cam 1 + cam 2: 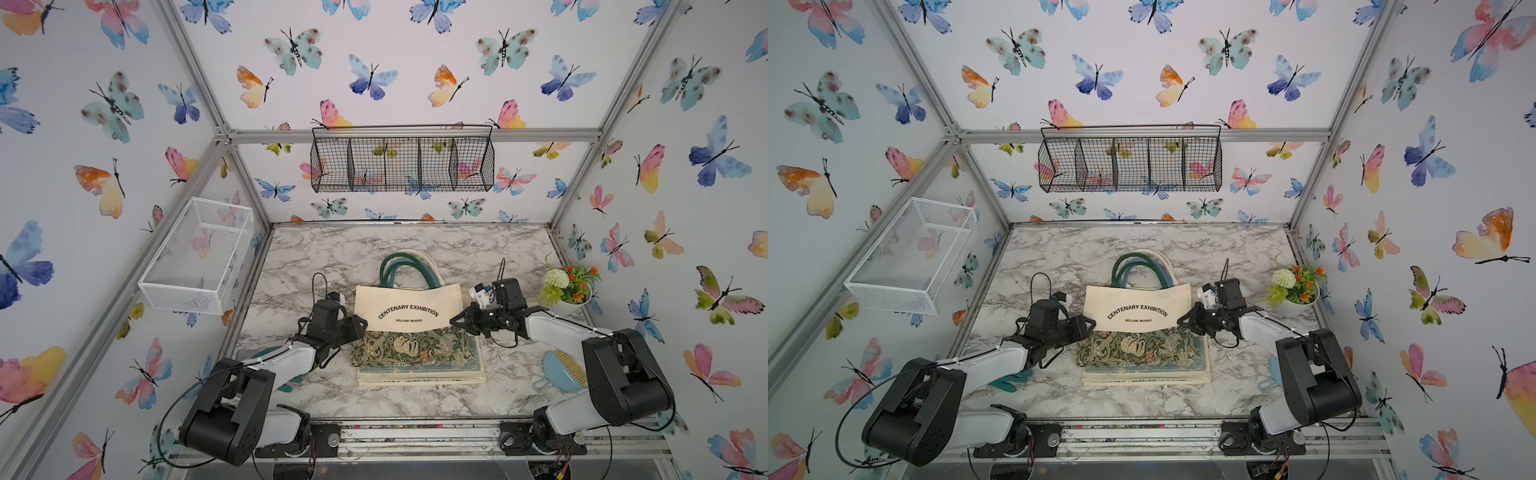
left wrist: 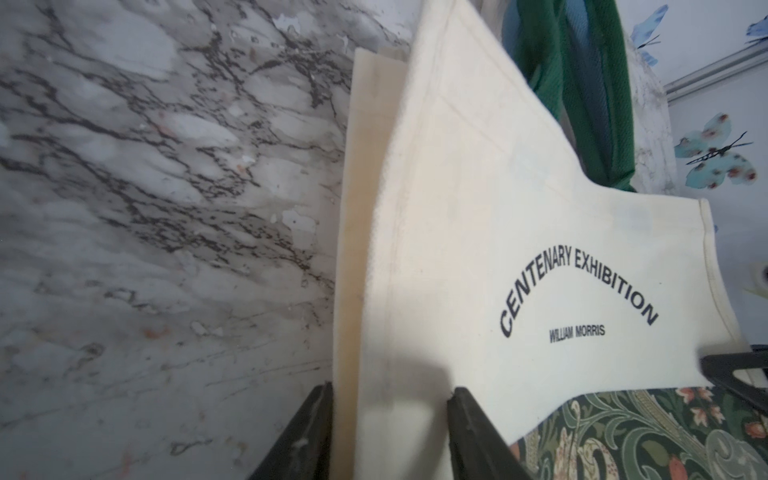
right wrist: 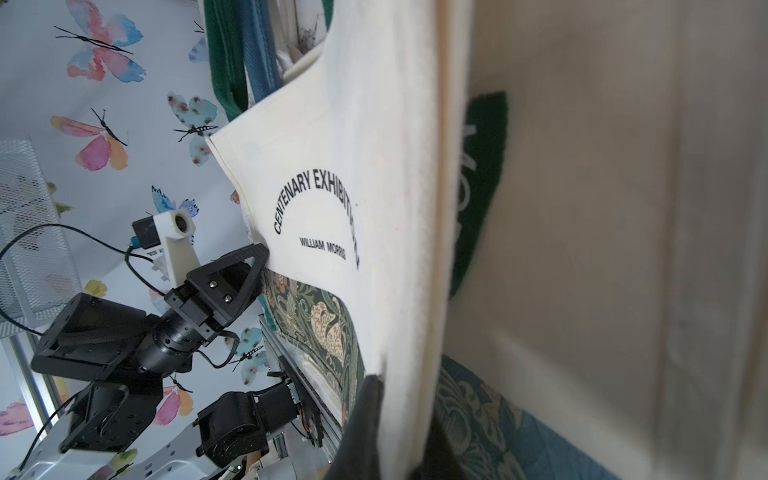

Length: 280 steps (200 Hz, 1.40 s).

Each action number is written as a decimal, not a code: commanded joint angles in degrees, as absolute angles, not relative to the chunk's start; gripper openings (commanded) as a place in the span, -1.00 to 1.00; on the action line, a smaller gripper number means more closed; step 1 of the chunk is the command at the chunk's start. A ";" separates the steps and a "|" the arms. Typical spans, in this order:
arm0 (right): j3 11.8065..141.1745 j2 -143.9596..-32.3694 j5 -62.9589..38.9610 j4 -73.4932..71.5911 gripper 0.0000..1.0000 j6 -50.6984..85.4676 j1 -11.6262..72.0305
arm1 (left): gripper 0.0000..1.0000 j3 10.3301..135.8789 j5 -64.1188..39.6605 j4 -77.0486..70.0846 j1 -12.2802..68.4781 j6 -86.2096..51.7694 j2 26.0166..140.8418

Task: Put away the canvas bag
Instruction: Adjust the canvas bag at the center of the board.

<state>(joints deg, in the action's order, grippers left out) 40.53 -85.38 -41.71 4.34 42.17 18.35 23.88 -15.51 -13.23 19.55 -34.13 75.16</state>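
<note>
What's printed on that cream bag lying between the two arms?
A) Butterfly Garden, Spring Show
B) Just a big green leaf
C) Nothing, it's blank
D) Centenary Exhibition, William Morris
D: the canvas bag carries CENTENARY EXHIBITION in an arch of dark letters with WILLIAM MORRIS below it, readable in both top views and in the left wrist view.

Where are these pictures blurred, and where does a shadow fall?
In both top views the light is even and the print on the canvas bag is sharp. Left wrist view: a soft shadow lies on the bag by the left gripper. Right wrist view: the near cloth is blurred.
</note>
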 commanded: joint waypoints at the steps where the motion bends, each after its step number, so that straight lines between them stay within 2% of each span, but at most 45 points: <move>1: 43.08 -84.04 -41.19 7.70 -0.96 40.22 18.81 | -0.34 24.24 -21.72 -14.98 20.03 -34.17 73.10; 24: 43.83 -83.68 -40.57 9.15 -0.97 39.73 18.81 | -0.59 24.41 -22.93 -14.86 20.26 -34.20 72.38; 64: 43.95 -82.99 -40.61 10.26 -0.97 39.63 18.81 | -0.74 23.89 -22.98 -14.59 20.92 -34.25 71.72; 280: 43.51 -78.58 -36.17 15.74 -0.97 37.20 17.69 | -0.74 24.08 -23.28 -17.31 24.73 -36.16 75.41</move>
